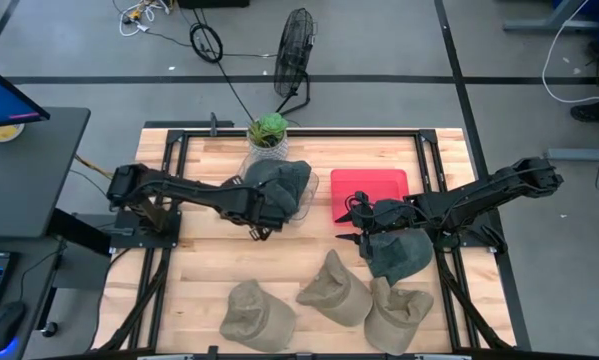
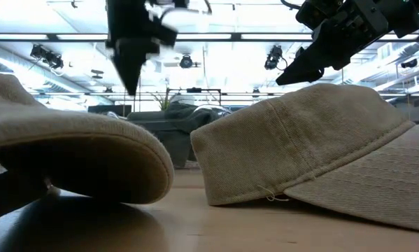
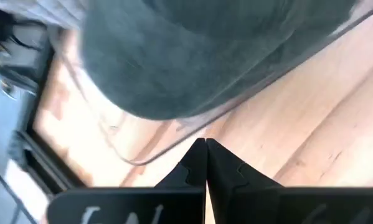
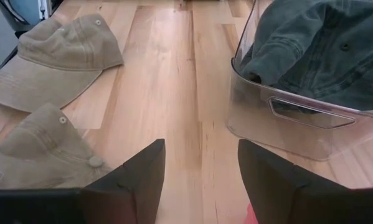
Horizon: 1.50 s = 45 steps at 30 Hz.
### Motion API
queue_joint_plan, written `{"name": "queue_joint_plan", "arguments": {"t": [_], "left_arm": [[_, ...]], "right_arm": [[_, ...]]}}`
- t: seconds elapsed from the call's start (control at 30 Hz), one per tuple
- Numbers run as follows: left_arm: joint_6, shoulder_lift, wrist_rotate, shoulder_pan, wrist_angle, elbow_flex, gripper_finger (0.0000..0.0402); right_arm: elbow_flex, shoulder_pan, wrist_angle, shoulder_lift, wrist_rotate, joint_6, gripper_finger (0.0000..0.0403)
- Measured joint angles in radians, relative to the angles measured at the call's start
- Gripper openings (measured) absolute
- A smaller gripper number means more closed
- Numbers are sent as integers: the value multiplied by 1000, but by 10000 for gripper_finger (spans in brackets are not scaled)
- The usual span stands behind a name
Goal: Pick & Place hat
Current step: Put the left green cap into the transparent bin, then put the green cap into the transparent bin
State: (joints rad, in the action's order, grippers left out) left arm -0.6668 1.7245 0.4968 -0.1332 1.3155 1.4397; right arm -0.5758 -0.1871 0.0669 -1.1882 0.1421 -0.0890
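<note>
A clear plastic bin (image 1: 310,206) at the table's far middle holds dark green hats (image 1: 279,180). Another dark green hat (image 1: 399,256) lies on the table at the right, under my right arm's wrist. Three tan hats (image 1: 257,315) (image 1: 334,290) (image 1: 397,315) rest along the near edge. My left gripper (image 1: 259,232) is shut and hangs point-down just off the bin's near side (image 3: 174,140), above bare wood. My right gripper (image 1: 355,228) is part open and slants downward. It points toward the table's left, beside the dark hat and at the near edge of a red tray (image 1: 369,190).
A potted plant (image 1: 269,130) stands just beyond the bin. The red tray lies flat, right of the bin. Bare wood (image 4: 174,93) runs between the bin and the tan hats (image 4: 55,56). In the low view two tan hats (image 2: 314,140) (image 2: 69,147) fill the foreground.
</note>
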Motion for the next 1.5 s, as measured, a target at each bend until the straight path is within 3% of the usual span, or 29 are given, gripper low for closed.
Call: {"name": "queue_joint_plan", "arguments": {"t": [0.13,0.2,0.43,0.57,0.77,1.1,1.27,1.37,1.5], "left_arm": [[4,-1,178,-10,-14,73,2],[45,-2,210,23,-72,76,2],[114,48,211,188,-205,74,2],[137,104,111,247,-206,72,2],[155,196,51,259,-201,13,2],[166,248,46,268,-214,-17,2],[183,199,59,250,-196,-20,2],[176,105,59,213,-184,-15,2],[166,-17,64,144,-192,-15,2]], "right_arm": [[0,0,0,0,0,2,207],[0,0,0,0,0,2,207],[0,0,0,0,0,-5,207],[0,0,-4,0,0,-3,207],[0,0,-4,0,0,3,207],[0,0,-1,0,0,23,207],[0,0,-5,0,0,25,207],[0,0,-20,0,0,30,207],[-72,-4,-191,3,0,-3,207]]}}
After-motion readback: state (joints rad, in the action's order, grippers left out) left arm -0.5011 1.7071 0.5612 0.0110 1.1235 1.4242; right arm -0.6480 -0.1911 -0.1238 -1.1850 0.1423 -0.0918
